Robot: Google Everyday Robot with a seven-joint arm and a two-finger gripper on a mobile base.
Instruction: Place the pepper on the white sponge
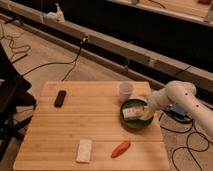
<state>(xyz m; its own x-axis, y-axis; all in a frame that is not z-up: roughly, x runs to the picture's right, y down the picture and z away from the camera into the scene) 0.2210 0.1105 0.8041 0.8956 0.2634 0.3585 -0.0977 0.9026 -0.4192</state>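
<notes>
The pepper (120,148) is a small orange-red tapered vegetable lying on the wooden table (95,122) near its front edge. The white sponge (84,150) lies flat just left of it, a short gap apart. My gripper (145,111) sits at the end of the white arm coming in from the right. It hovers at the right side of the green bowl (136,114), well behind and to the right of the pepper. The arm hides its fingers.
The green bowl holds a whitish block (132,111). A white cup (126,90) stands behind the bowl. A black remote (60,98) lies at the back left. Cables run over the floor to the left and right of the table.
</notes>
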